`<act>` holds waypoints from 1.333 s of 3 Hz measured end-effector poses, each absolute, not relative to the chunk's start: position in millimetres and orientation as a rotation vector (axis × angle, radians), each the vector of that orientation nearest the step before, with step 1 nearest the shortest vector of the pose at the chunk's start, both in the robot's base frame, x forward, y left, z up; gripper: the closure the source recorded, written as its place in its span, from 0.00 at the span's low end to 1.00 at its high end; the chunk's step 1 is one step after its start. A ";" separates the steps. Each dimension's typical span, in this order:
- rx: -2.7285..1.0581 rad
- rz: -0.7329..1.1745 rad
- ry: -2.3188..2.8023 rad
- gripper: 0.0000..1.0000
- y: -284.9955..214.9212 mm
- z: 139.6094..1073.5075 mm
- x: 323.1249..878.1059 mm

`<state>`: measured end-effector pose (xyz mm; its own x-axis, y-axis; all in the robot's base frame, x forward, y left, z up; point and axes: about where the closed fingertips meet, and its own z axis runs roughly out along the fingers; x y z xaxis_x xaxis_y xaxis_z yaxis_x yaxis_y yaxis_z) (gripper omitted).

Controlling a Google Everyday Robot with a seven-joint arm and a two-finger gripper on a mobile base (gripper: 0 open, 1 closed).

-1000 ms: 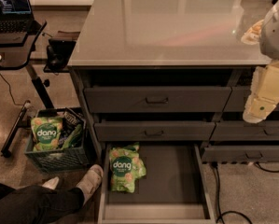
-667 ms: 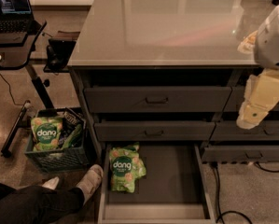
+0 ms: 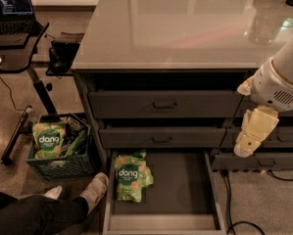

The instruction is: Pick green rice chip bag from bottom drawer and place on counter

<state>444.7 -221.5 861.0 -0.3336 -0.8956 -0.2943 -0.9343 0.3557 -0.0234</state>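
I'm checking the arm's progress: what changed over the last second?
The tool has swung down and left in the picture, from beside the counter edge to in front of the right-hand drawers; nothing taken hold of. The green rice chip bag stayed at the left of the open bottom drawer.

Dim warm light, glare on counter (image 3: 185, 33), pincer (image 3: 246, 146) at right

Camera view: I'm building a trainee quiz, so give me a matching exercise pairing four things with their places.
Things:
1 green rice chip bag
2 gripper
3 laptop
4 dark teal crate

Places:
A on the small desk
B on the floor left of the cabinet
C in the air before the right-hand drawers
D left side of the bottom drawer

Pairs: 1-D, 2-C, 3-A, 4-B
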 end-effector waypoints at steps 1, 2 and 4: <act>-1.635 0.218 2.364 0.00 -221.4 860.9 444.8; -1.619 0.243 2.355 0.00 -213.2 835.2 453.0; -1.516 0.395 2.260 0.00 -191.8 732.4 497.4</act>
